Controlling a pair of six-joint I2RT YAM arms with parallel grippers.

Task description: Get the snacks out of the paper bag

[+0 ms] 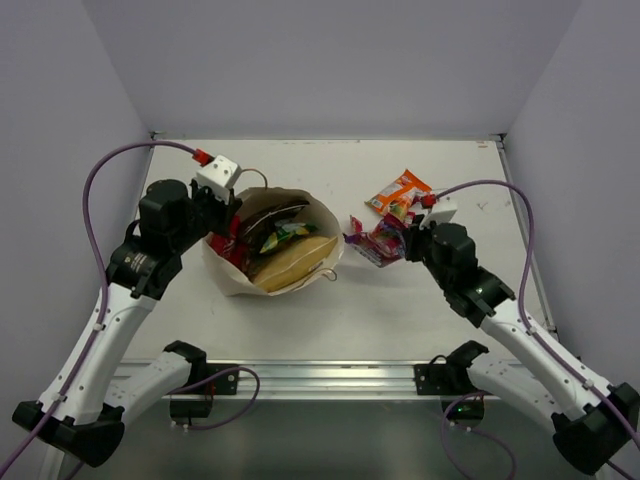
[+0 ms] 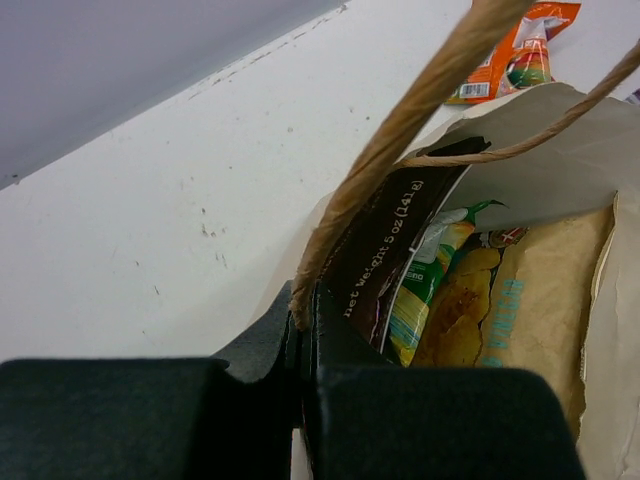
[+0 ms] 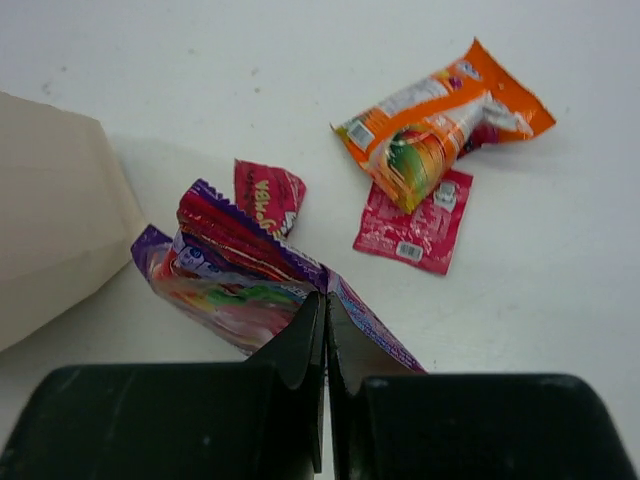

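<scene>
- Left pincer [image 2: 305, 320] is clamping the cord handle [image 2: 400, 130] of the paper bag [image 1: 228, 282], which is sitting on the desk [image 1: 400, 310], snacks [image 2: 440, 290] inside.
- Right pincer [image 3: 325, 310] is pinching the purple packet [image 3: 230, 270] near the orange packet [image 3: 440, 120].

bright even light, soft faint shadows, blurred dark foreground in both wrist views

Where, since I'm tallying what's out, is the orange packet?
In the top view the orange packet lies right of the paper bag, just beyond the right gripper, overlapping a pink packet.
</scene>
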